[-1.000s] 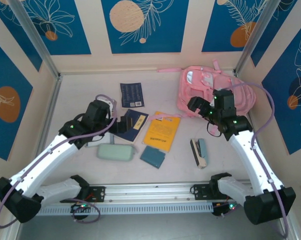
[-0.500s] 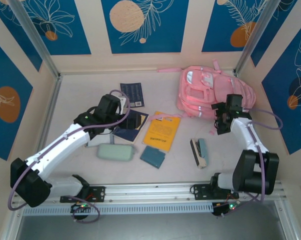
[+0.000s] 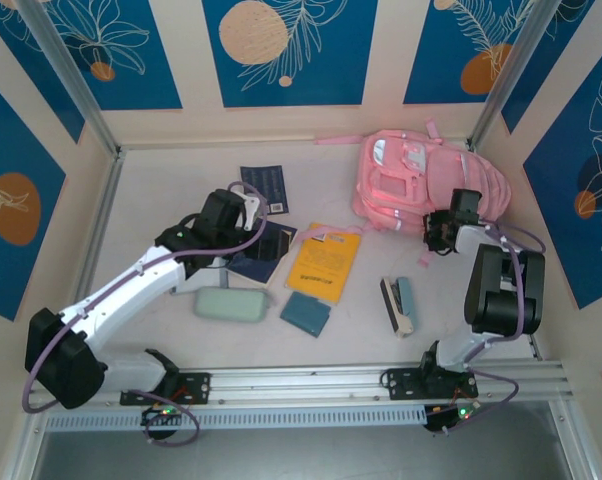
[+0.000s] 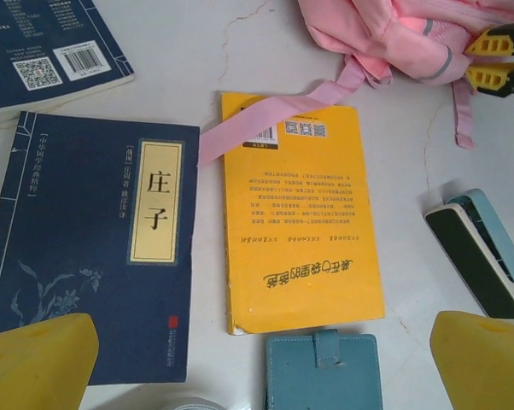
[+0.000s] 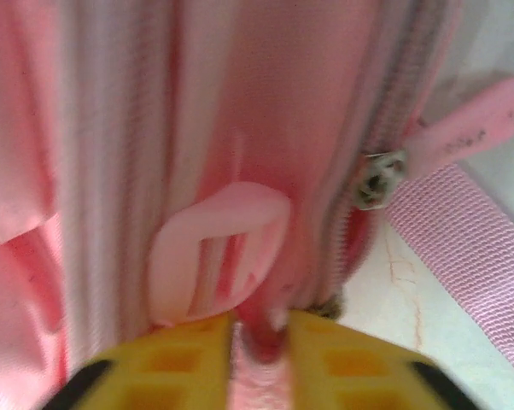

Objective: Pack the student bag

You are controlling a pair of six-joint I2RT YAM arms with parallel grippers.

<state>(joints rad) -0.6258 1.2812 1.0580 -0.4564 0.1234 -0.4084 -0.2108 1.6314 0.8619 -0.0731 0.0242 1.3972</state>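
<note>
Since a second ago my left arm has pushed forward over the books, and my right arm has folded back on itself, bringing my right gripper (image 3: 439,228) down to the near edge of the student bag (image 3: 421,180) and closing it.

That student bag is soft pink fabric, with pale strips across its front pockets and a white patch at its far end. A pink strap (image 4: 265,115) trails over the top edge of the yellow book (image 4: 300,231). The bag lies in the far right corner of the bench (image 3: 161,200).

My left gripper (image 3: 246,208) hangs spread wide with nothing in it, above the dark blue book (image 4: 103,248). My right gripper is pinched almost together on a fold of the bag's pink fabric, just beside a zip (image 5: 374,178).

Across the pale bench, from the left, lie a pale green case (image 3: 231,303), the dark blue book, a teal wallet (image 4: 321,371) and the yellow book. The walls (image 3: 281,50) carry blue panels with leaf prints and orange discs.
</note>
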